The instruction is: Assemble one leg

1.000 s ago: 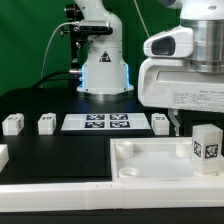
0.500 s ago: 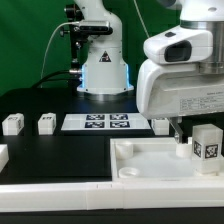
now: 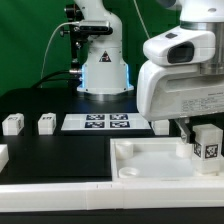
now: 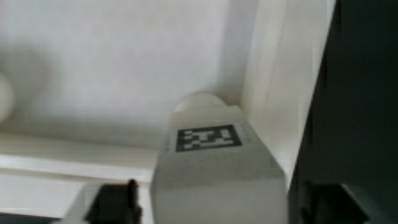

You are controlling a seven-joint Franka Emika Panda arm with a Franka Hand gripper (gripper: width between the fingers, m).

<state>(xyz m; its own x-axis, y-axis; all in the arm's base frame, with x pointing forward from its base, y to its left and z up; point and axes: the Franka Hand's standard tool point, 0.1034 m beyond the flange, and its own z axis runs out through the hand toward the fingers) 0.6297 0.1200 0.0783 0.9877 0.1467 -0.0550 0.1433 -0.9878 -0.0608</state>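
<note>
A leg (image 3: 207, 147), a small white post with a square tag on its face, stands upright in the right corner of the large white tray-like part (image 3: 150, 160). In the wrist view the leg (image 4: 214, 160) fills the space between my two dark fingers (image 4: 118, 203), with a thin gap showing on each side. My gripper (image 3: 193, 135) is lowered around the leg, open, jaws straddling it. Three more legs lie on the black table: two on the exterior view's left (image 3: 12, 123) (image 3: 46, 123) and one half hidden behind my arm (image 3: 161, 124).
The marker board (image 3: 96, 122) lies flat at mid-table. My own white base (image 3: 104, 70) stands behind it. Another white part (image 3: 3, 155) pokes in at the exterior view's left edge. The tray's raised rim (image 3: 118, 150) borders the leg's corner.
My gripper has turned and partly closed, bringing the fingers closer around the standing leg. The leg and the other parts have not moved.
</note>
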